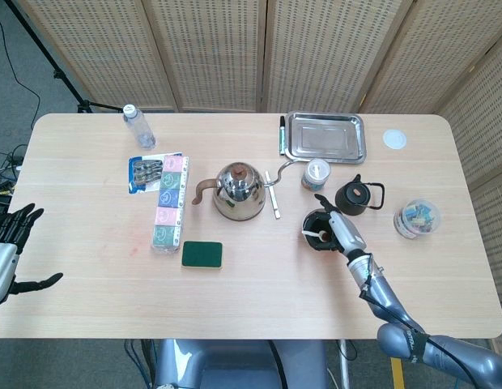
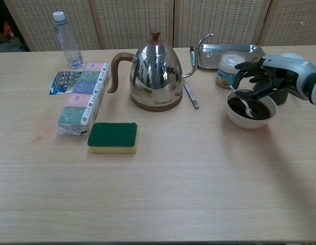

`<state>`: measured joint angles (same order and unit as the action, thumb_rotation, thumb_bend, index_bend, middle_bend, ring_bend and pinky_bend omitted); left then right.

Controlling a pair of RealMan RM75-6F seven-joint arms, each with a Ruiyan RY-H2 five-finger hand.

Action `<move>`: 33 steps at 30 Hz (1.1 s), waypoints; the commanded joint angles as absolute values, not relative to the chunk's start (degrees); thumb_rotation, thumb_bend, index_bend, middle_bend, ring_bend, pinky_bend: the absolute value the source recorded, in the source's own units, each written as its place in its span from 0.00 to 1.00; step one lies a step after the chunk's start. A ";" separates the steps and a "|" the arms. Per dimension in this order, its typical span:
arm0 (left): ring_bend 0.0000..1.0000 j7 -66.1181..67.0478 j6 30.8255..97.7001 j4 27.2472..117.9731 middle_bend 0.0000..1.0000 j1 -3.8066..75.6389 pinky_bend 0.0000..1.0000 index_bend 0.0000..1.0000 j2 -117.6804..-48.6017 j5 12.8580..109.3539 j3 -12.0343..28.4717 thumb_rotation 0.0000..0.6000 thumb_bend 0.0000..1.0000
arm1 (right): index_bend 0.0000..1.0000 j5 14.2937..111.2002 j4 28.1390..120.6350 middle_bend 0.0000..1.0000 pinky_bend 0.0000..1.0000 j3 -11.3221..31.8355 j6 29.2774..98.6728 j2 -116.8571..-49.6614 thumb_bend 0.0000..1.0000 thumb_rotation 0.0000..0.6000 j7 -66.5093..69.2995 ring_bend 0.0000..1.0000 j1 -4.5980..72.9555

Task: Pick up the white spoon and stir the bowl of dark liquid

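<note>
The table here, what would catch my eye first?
Likely the shiny steel kettle with a brown handle at the table's middle. To its right, the robot's right hand holds a white spoon in a white bowl of dark liquid. A green sponge lies nearer the front.

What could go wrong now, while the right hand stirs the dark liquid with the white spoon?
1. The bowl looks well filled with dark liquid; a fast stroke of the spoon may splash it over the rim.
2. The right hand is close to the small jar and the black pot; a wide stroke may knock one.
3. The bowl stands free, so a push on its wall could slide it.
</note>
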<state>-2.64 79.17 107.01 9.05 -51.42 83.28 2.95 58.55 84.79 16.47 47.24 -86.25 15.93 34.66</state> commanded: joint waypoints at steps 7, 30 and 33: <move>0.00 -4.41 79.35 106.55 0.00 8.91 0.00 0.00 -50.83 83.47 3.02 0.82 0.00 | 0.58 55.72 77.30 0.00 0.00 18.81 46.59 -90.02 0.52 1.00 15.21 0.00 37.26; 0.00 -1.58 78.76 107.15 0.00 9.16 0.00 0.00 -51.72 83.64 2.58 0.82 0.00 | 0.36 64.21 87.20 0.00 0.00 15.22 50.20 -81.73 0.18 1.00 18.20 0.00 31.16; 0.00 -1.89 78.84 107.16 0.00 9.12 0.00 0.00 -51.57 83.64 2.60 0.82 0.00 | 0.18 64.55 87.31 0.00 0.00 15.45 51.03 -81.85 0.00 1.00 17.71 0.00 31.30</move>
